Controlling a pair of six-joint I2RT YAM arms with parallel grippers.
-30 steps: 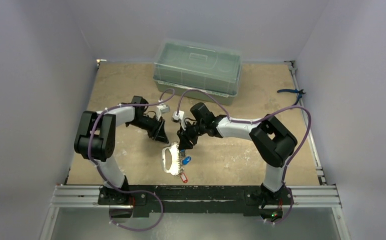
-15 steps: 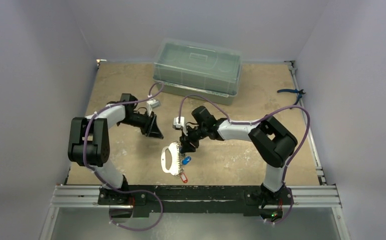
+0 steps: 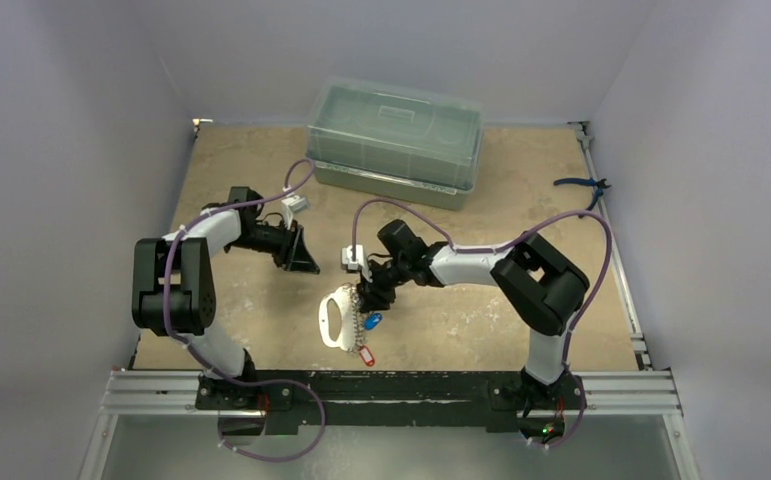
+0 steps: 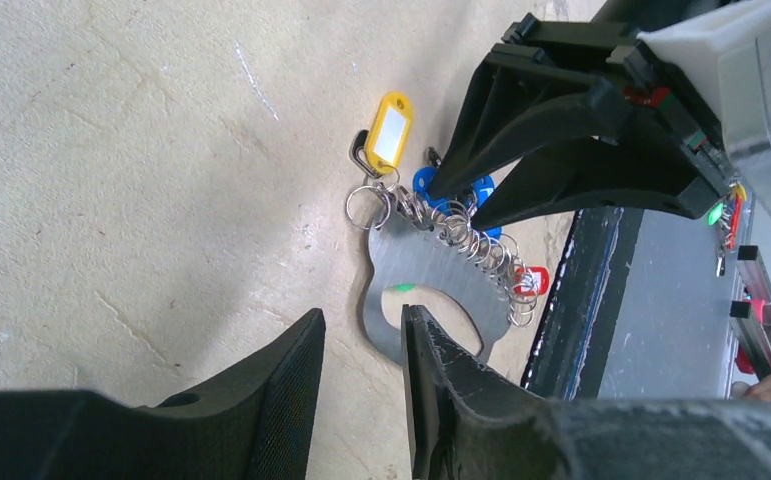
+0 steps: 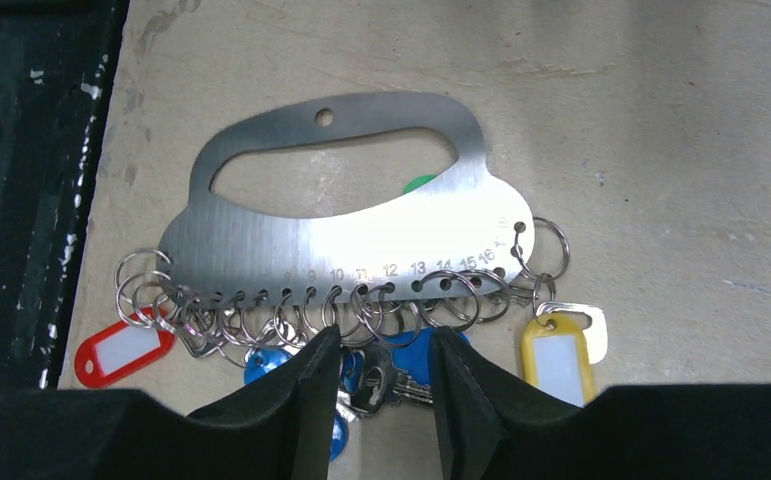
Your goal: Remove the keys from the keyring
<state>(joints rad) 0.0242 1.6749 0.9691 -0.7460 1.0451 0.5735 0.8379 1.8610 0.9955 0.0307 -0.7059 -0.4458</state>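
Note:
The keyring is a flat steel plate (image 5: 361, 220) with a handle cut-out and a row of numbered holes carrying several split rings (image 5: 391, 310). It lies near the table's front edge (image 3: 333, 322). Keys with yellow (image 5: 558, 360), red (image 5: 121, 352) and blue (image 5: 426, 355) tags hang from the rings; a green one (image 5: 419, 184) shows through the cut-out. My right gripper (image 5: 381, 340) is open, its fingers either side of a metal key (image 5: 371, 375) just below the ring row. My left gripper (image 4: 361, 320) is open and empty, apart from the plate (image 4: 431, 275) just beyond its fingertips.
A clear lidded bin (image 3: 393, 140) stands at the back centre. Blue-handled pliers (image 3: 583, 184) lie at the right edge. The black rail (image 3: 391, 385) runs close in front of the plate's near side.
My left gripper has drawn back to the left, away from the plate. My right gripper has moved down onto the ring row; the plate has shifted slightly.

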